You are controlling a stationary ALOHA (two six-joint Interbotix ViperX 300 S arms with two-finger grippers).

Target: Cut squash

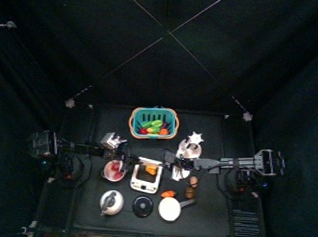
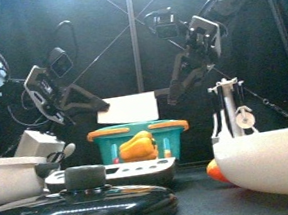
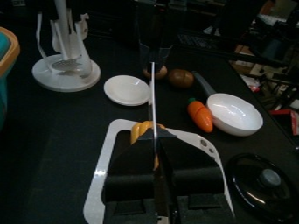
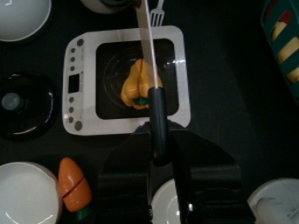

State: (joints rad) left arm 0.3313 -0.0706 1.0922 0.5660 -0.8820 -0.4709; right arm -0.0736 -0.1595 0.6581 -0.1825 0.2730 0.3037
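Squash point(image 4: 139, 80) lies under right pincer's point(image 4: 153, 149) knife point(image 4: 147, 44).

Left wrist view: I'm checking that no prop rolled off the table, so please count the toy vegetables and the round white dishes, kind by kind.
Yellow-orange toy squash on the white cooktop: 1
Orange toy carrot: 1
Brown rounded toy vegetables: 2
Round white dishes: 2
Total: 6

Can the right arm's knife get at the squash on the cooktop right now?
Probably yes. In the right wrist view, the knife held by the right gripper lies directly over the squash on the white cooktop, and nothing shows between blade and squash.
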